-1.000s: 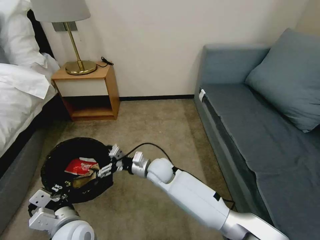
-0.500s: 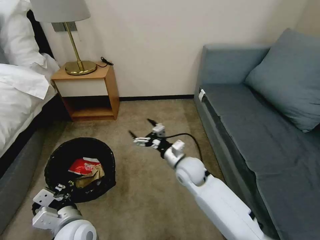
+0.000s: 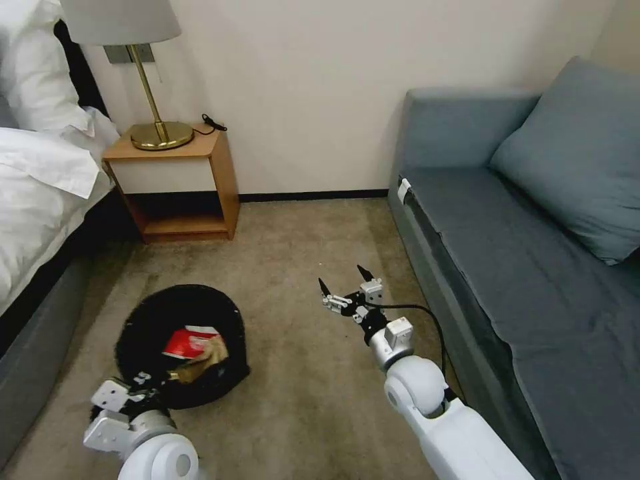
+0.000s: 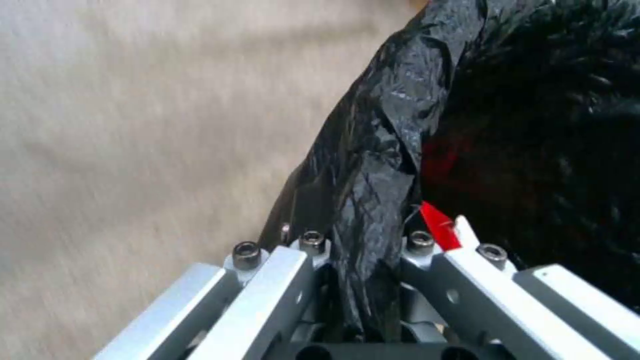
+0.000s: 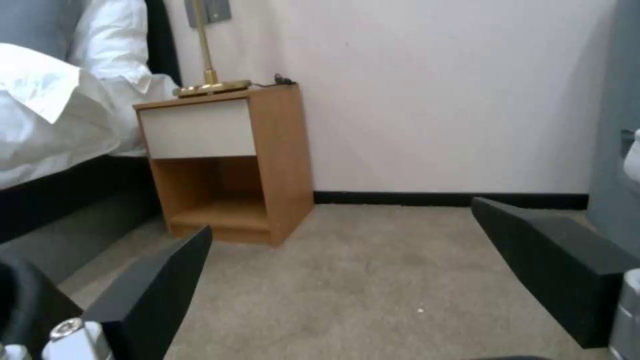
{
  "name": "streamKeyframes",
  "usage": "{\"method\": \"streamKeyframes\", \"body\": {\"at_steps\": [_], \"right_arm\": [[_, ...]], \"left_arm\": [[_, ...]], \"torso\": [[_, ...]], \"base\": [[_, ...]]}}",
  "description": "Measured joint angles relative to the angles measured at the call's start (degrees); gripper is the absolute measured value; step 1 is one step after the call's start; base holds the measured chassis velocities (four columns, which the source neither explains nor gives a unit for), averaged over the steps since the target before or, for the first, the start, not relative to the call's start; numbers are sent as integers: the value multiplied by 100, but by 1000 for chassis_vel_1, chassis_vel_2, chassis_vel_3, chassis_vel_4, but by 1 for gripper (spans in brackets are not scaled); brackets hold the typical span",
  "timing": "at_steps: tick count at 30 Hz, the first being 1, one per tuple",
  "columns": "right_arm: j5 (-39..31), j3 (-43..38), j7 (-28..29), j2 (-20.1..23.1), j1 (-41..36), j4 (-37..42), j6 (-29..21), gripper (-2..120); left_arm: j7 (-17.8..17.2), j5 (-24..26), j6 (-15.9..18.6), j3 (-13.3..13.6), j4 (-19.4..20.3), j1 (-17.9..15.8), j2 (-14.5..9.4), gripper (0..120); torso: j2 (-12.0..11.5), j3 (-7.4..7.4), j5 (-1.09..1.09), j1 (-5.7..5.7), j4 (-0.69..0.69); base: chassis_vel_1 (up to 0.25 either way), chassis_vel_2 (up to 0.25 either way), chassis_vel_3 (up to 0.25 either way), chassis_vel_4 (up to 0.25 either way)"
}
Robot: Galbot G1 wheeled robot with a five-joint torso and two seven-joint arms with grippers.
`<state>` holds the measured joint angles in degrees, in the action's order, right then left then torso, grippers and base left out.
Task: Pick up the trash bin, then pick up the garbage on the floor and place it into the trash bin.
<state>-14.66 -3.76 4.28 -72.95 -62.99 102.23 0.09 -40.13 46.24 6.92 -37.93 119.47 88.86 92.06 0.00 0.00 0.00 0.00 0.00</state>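
Black crinkled plastic is pinched between the fingers of the left gripper (image 4: 360, 280), which sits nearest the robot at the lower left of the head view (image 3: 137, 393) and is clamped on the near rim of the trash bin (image 3: 143, 327). In the left wrist view the bag-covered rim (image 4: 380, 150) runs straight out from between the two metal fingers, with beige carpet (image 4: 133, 125) on one side and the dark inside of the bin on the other, where a red scrap shows just beside one fingertip. The bin is tilted, its mouth turned toward the camera, and inside it lie the garbage pieces: a red-and-white packet (image 3: 190, 341) and, touching it, a crumpled brown paper bag (image 3: 207, 360). Well apart from the bin, on the robot's right, the right gripper (image 3: 345, 283) is held above bare carpet with its black-tipped fingers spread wide and nothing between them; the right wrist view shows the two dark pads (image 5: 160, 280) standing far apart with only floor in the gap. Beyond it a grey-blue sofa (image 3: 533, 267) runs along the right. Farther back, against the wall, stands a wooden nightstand (image 3: 183, 180) carrying a brass lamp (image 3: 157, 127), and a bed with white linen (image 3: 40, 180) lines the left side.
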Motion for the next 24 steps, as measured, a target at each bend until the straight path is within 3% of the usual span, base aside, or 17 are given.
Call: {"method": "streamKeyframes", "body": {"at_steps": [7,16,21,24], "right_arm": [[26,18,-24,-20,-28,16,19,100],[37,22,-57,-3,-68,-27,78,100],[40,37,-64,1,-52,-62,88,100],[45,57,-69,-6,-28,-71,89,100]], "left_arm": [[-34,629,170,-90,-452,-198,-3,0],[-60,636,198,-92,-579,-265,2,0],[-15,468,170,-91,-567,-258,4,14],[120,276,25,-87,-552,-217,8,28]], "torso": [[0,-1,6,0,2],[0,0,4,0,1],[0,0,0,0,0],[0,0,-2,0,0]], "base": [[0,0,0,0],[0,0,0,0],[0,0,0,0],[0,0,0,0]]}}
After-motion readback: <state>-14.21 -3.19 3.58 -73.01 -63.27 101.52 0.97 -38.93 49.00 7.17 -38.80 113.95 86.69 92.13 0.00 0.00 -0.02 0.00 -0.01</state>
